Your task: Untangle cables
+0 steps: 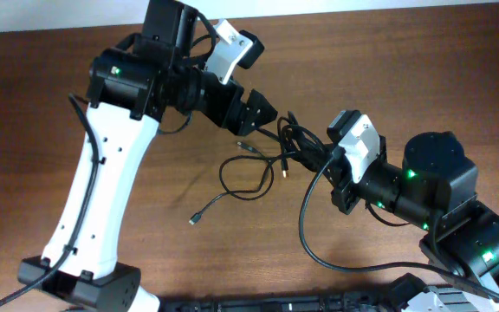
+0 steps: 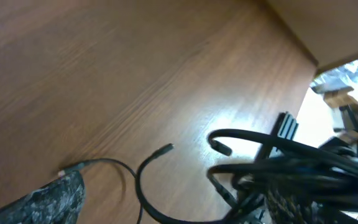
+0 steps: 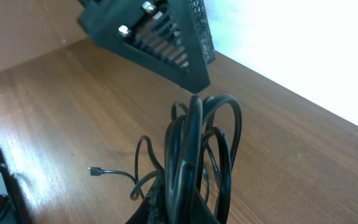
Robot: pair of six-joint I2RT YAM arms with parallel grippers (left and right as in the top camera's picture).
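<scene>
Brown wooden counter [image 1: 405, 61] lies under both arms. Your right end effector [image 1: 317, 158] is clamped on a bunched part of the thin black cables [image 3: 191, 149], held up off the wood (loose loops and small plug ends trail on the counter). Your left end effector [image 1: 267, 113] has its jaws spread wide just beside the bunch, gripping nothing.

There are two robot arms, the left arm [image 1: 102, 191] and the right arm [image 1: 431, 173]. Each arm carries one tool, so there are two: the left tool [image 1: 269, 117] and the right tool [image 1: 317, 156]. There is one wooden surface [image 1: 388, 69]. The cables [image 1: 291, 141] form one tangled bundle; the number of cords in it I cannot tell. Three loose plug ends are visible: the first plug end [image 1: 195, 218], the second plug end [image 1: 243, 146] and the third plug end [image 1: 284, 173].
</scene>
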